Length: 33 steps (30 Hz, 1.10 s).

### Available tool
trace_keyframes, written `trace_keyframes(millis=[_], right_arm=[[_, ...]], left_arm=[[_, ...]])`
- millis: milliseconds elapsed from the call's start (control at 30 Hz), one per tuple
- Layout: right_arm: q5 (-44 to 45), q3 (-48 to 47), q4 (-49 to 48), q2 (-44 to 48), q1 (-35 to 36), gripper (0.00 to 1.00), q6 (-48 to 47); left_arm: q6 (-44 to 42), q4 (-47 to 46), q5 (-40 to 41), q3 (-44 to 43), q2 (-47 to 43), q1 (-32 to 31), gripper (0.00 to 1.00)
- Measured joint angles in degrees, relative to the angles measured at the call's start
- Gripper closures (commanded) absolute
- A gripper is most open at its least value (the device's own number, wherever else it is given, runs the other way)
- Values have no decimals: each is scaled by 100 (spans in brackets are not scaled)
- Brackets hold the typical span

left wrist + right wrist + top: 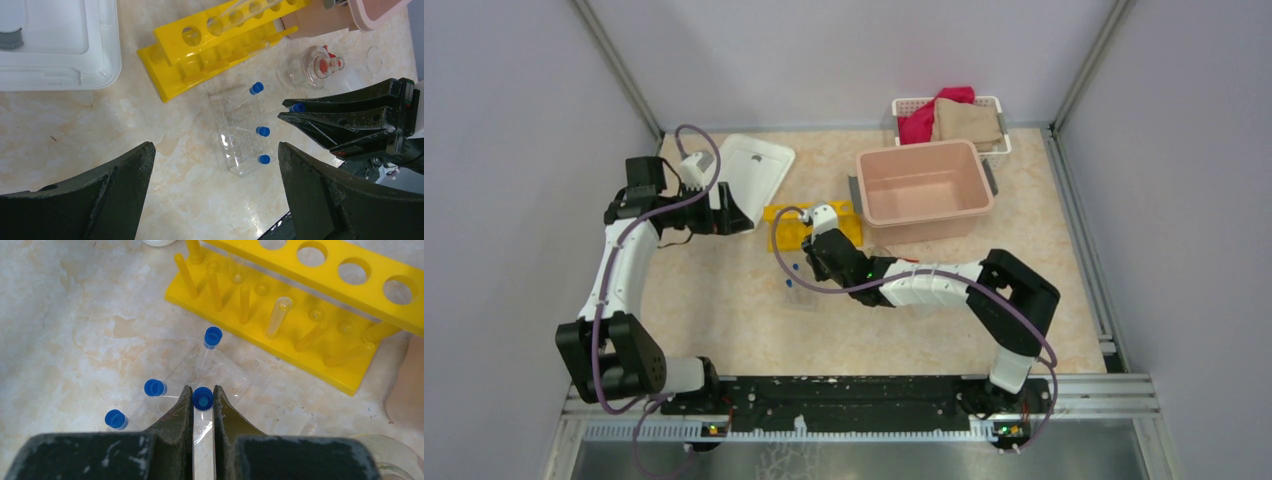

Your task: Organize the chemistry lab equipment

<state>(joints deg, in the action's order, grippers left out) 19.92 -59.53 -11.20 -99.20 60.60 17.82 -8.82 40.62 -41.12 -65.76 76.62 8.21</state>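
From my console I see the right hand [203, 401] pinched shut on a blue-capped tube [202, 397] — both fingers press it just under the cap, and its clear body runs down between them. The tube is at the near edge of the clear rack [220, 372]; I cannot tell whether its bottom sits in a hole or hangs above one. Three more tubes [154, 387] with the same blue caps stand in that rack, in a line along one side.

The clear rack lies flat on the desk [724, 320], just in front of the yellow rack [300, 315]. The two are near each other but not touching. At least two clear uncapped tubes are in the yellow rack, and its other holes that I can see are bare.

The left hand [214, 150] is spread wide and grips nothing — it hovers above the desk, looking down on both racks and on the right hand from the side. In its view a round flask [300, 72] rests on the desk beside the end of the yellow rack. Something red shows through the glass, and I cannot tell what it is.

In the top view the white lid [749, 170] lies at the far left, beside the left hand. The pink tub [924, 190] stands open right of the yellow rack, and the white basket [949, 125] with its cloths is behind the tub at the far edge
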Motion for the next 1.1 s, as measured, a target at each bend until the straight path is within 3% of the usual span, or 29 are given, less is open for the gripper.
trace_keyframes(millis=[1100], right_arm=[[90,330,-643,-109,46,100,-136]], left_arm=[[-33,146,-22,-131,0,94,1]])
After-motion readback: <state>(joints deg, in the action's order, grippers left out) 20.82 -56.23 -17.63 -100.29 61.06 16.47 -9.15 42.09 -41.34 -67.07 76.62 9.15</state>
